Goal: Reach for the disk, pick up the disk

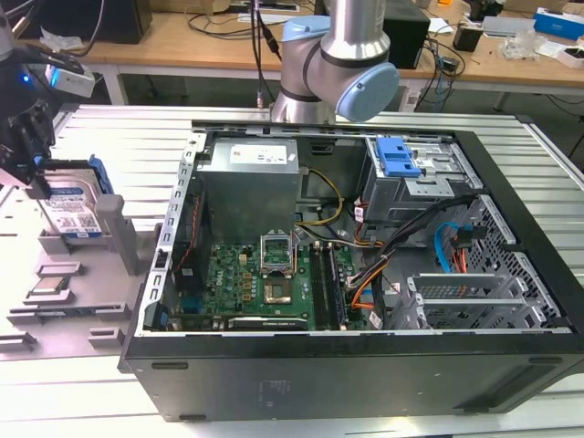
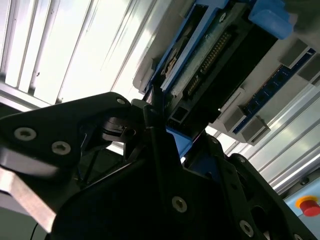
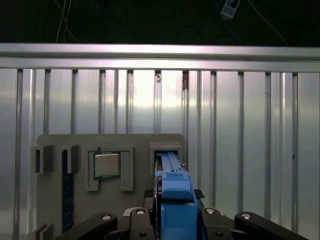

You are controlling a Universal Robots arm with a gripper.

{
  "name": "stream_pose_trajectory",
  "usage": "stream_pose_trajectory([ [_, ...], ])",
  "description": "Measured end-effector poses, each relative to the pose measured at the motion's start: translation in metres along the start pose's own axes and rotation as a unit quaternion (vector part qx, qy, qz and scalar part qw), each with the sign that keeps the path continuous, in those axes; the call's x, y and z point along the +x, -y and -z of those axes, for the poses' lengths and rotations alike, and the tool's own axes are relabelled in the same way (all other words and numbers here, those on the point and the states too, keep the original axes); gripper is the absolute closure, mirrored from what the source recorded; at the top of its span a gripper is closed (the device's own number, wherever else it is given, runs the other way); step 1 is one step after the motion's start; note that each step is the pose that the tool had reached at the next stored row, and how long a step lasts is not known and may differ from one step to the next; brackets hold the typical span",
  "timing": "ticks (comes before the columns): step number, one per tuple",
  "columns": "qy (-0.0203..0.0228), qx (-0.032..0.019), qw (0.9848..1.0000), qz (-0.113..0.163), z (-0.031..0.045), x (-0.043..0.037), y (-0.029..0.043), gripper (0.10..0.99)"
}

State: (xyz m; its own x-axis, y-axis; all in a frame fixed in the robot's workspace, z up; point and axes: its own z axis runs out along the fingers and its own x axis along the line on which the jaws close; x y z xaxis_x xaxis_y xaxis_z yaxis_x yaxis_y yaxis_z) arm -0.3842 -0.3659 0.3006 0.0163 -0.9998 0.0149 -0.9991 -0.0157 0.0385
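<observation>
The disk stands on edge in a grey holder at the exterior view's far left, its white-and-blue label facing out and its blue bracket along the far side. My gripper comes down from above and straddles the top of the disk, shut on it. In the first wrist view the disk's blue bracket runs up between the gripper's knuckles. In the second wrist view a black finger lies against the disk's edge. The disk still sits in the holder's slot.
A small square processor chip lies in a recess of the grey fixture plate beside the disk. An open computer case with a blue latch stands to the exterior view's right. Ribbed metal tabletop surrounds the fixture.
</observation>
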Motion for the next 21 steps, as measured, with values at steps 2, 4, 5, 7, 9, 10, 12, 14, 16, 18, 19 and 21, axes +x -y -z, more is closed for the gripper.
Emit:
stream_pose_trajectory([
  [2, 0.0000, 0.0000, 1.0000, 0.000, 0.0030, 0.0000, 0.0002, 0.722],
  [4, 0.0000, 0.0000, 1.0000, 0.000, 0.0053, 0.0001, 0.0003, 0.722],
  [5, 0.0000, 0.0000, 1.0000, 0.000, 0.0061, 0.0001, 0.0003, 0.722],
  [7, 0.0000, 0.0000, 1.0000, 0.000, 0.0081, 0.0001, 0.0005, 0.722],
  [9, 0.0000, 0.0000, 1.0000, 0.000, 0.0117, 0.0002, 0.0007, 0.722],
  [10, 0.0000, 0.0000, 1.0000, 0.000, 0.0127, 0.0002, 0.0007, 0.722],
  [12, 0.0000, 0.0000, 1.0000, 0.000, 0.0166, 0.0003, 0.0008, 0.722],
  [14, 0.0000, 0.0000, 1.0000, 0.000, 0.0205, 0.0003, 0.0008, 0.722],
  [16, 0.0000, 0.0000, 1.0000, 0.000, 0.0231, 0.0004, 0.0007, 0.722],
  [18, 0.0000, 0.0000, 1.0000, 0.000, 0.0269, 0.0004, 0.0008, 0.722],
  [19, 0.0000, -0.0001, 1.0000, 0.000, 0.0282, 0.0005, 0.0008, 0.722],
  [21, 0.0000, 0.0000, 1.0000, 0.000, 0.0305, 0.0005, 0.0008, 0.722],
])
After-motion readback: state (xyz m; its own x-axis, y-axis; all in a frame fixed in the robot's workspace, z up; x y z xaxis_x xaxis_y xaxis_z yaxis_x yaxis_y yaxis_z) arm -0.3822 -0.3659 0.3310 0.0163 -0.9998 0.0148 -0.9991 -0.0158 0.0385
